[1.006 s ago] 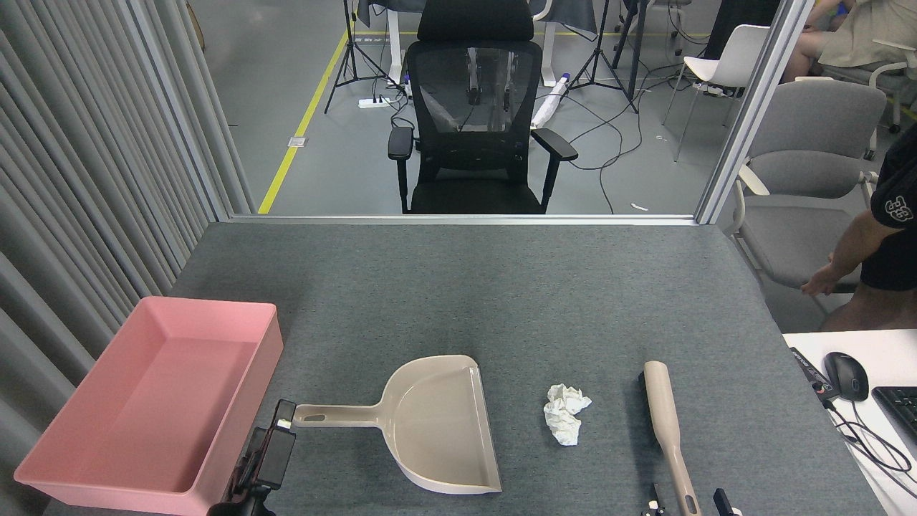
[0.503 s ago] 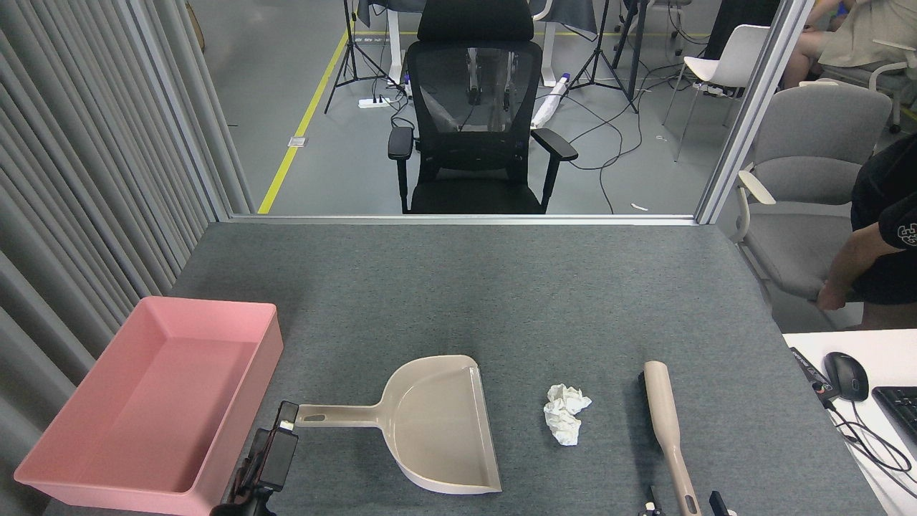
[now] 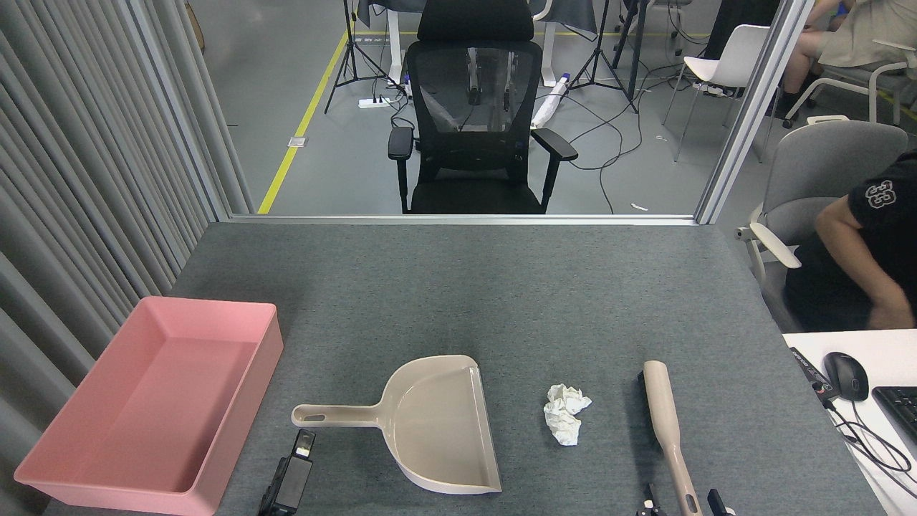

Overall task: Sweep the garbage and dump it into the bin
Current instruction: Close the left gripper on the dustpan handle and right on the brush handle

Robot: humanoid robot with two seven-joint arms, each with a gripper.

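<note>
The worktop (image 3: 501, 287) is covered in a dark grey felt-like cloth — matt, with a fine rough nap. At the lower left of the frame the bin (image 3: 64, 480) is pink plastic, smooth with a soft sheen on its rolled rim. The dustpan (image 3: 437, 423) at lower centre is beige plastic, smooth and faintly glossy inside. Just right of it, the garbage (image 3: 564, 413) is white tissue paper, crumpled and matt. The brush handle (image 3: 665, 419) at lower right looks like the same beige plastic — smooth, with dark bristles along one side.
</note>
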